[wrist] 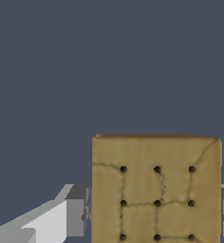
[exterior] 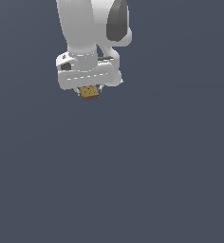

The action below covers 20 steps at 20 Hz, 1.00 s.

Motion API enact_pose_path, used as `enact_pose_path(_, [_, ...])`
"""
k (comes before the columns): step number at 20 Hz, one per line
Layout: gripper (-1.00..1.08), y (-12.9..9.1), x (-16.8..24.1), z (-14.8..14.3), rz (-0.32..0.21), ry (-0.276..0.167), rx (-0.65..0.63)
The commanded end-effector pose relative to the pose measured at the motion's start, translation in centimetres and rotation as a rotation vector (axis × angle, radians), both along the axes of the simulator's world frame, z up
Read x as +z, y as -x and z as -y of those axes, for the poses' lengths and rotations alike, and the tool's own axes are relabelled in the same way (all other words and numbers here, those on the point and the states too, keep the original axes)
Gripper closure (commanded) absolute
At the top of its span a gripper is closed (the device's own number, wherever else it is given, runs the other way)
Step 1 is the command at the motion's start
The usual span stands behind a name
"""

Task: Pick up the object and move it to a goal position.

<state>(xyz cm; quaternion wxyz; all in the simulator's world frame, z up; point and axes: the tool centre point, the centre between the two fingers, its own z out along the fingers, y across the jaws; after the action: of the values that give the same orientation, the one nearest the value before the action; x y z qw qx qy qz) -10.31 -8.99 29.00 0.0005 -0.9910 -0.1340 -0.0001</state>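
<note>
Plain slate-grey backdrop, white fingers [exterior: 89, 91] clamped on tan dotted block [exterior: 89, 93]

no readable text — no labels, no numbers

**Clearance around gripper**

Gap btwn fingers: fully occupied by the block [exterior: 89, 92]; in the wrist view the fingers [wrist: 76, 216] touch both its sides, no spare room there. Above the gripper [exterior: 89, 91]: blocked by the arm's own wrist and links [exterior: 88, 28]. Below and to either side of gripper: plain grey-blue background, no obstacles visible in either view.
</note>
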Motion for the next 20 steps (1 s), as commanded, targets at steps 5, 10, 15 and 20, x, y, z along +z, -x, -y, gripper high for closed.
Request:
enact_pose_path(5, [1.08, 2.4, 5.8, 0.9, 0.0, 0.0, 0.0])
enact_pose_path(10, [1.08, 3.7, 9.1, 1.4, 0.0, 0.0, 0.0])
enact_pose_path(15, [1.08, 4.4, 11.2, 1.8, 0.0, 0.001, 0.0])
enact_pose_path(20, [1.08, 4.7, 12.0, 1.9, 0.0, 0.001, 0.0])
